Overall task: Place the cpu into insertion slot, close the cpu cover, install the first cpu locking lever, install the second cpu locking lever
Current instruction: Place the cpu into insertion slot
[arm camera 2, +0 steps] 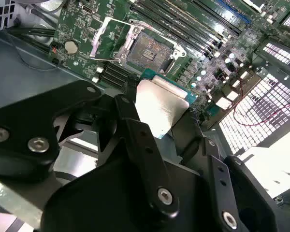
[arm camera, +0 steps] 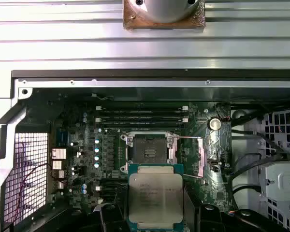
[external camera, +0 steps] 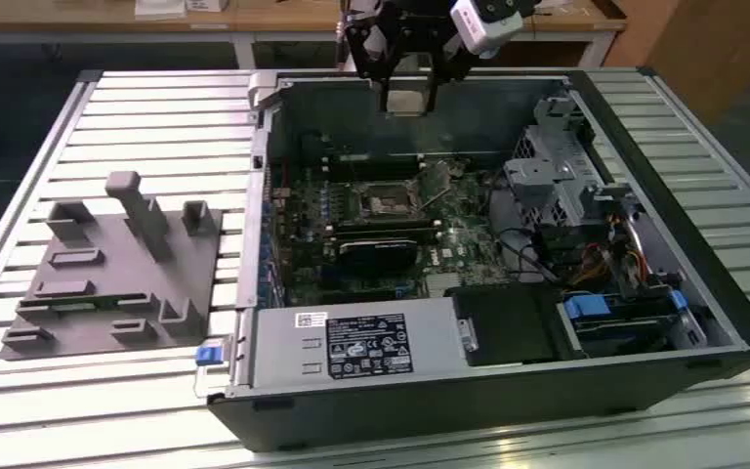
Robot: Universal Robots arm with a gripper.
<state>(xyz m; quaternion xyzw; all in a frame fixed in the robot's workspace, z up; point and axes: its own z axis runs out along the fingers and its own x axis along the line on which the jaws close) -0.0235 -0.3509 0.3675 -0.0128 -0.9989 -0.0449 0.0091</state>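
- A slatted metal table (external camera: 153,107) carries an open computer case (external camera: 479,401) lying on its side, with a wooden bench (external camera: 114,20) at the far edge of the scene.
- On the exterior view's left of the case, a grey moulded fixture (external camera: 102,274) sits on the slats.
- The gripper (external camera: 408,93) hangs over the far wall of the case, well above the green motherboard (external camera: 460,230).
- Its black fingers (arm camera 2: 135,130) are clamped on opposite edges of the cpu (external camera: 408,100), spread just as wide as the chip.
- In both wrist views the cpu (arm camera 2: 162,108) (arm camera: 155,198) is held flat, its silvery-tan top facing the cameras and a green rim showing along its edges.
- The insertion slot (external camera: 385,202) lies near the middle of the board, apart from the chip and below it; its dark square bed (arm camera: 147,150) is bare.
- The cpu cover (arm camera 2: 108,41) is swung up off the slot, tilted open at one edge.
- Long black memory slots (arm camera: 142,116) run just beside the socket.
- A labelled power supply (external camera: 349,347) fills the near corner of the case.
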